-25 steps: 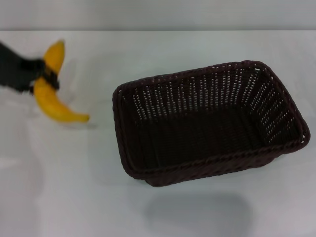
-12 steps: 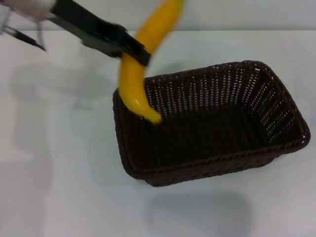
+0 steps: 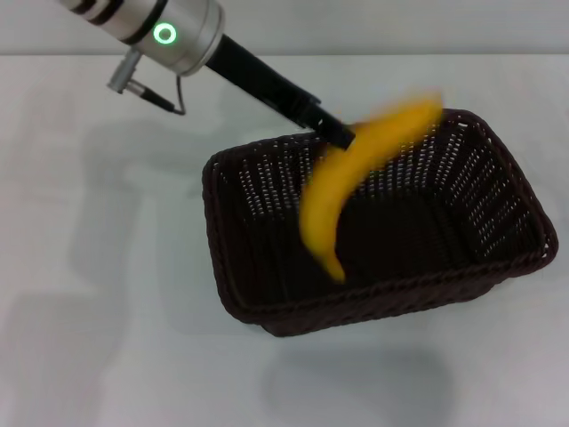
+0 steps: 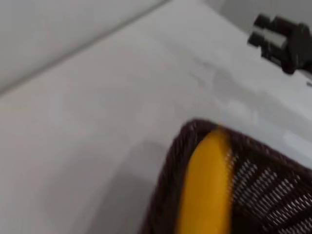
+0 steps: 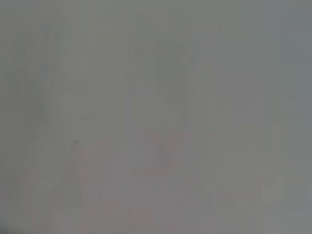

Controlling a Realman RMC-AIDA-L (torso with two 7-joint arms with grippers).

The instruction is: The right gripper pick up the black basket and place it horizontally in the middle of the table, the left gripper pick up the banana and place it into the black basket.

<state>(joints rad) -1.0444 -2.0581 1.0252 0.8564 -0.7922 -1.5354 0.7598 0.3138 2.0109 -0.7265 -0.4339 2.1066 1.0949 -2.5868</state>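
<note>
Over the open top of the large rectangular dark woven wicker basket (image 3: pixel 378 222), the left gripper (image 3: pixel 336 135) reaches in from the far-left side on its black forearm, silver wrist section with a green ring light behind it. Fingers opening on the curved yellow banana (image 3: pixel 356 178), letting go of it around its upper part. Banana tilted: upper end toward the basket's far right corner, lower tip down over the basket's inside near the front wall. Motion-blurred; can't tell whether the tip touches the basket floor.

Basket sits flat on the plain white tabletop (image 3: pixel 107 311), long side running roughly left-right, slightly skewed, about mid-table and shifted a bit right in head view. Nothing else visible inside it.

Left wrist view: banana (image 4: pixel 207 185) runs over the basket's braided rim corner (image 4: pixel 168 180), white table (image 4: pixel 97 107) beyond. A black blocky part (image 4: pixel 280 34) shows at the edge of that view; it belongs to the right gripper.

Right gripper: visible at the upper right edge of the left wrist view; right wrist camera shows only a blank grey surface.
</note>
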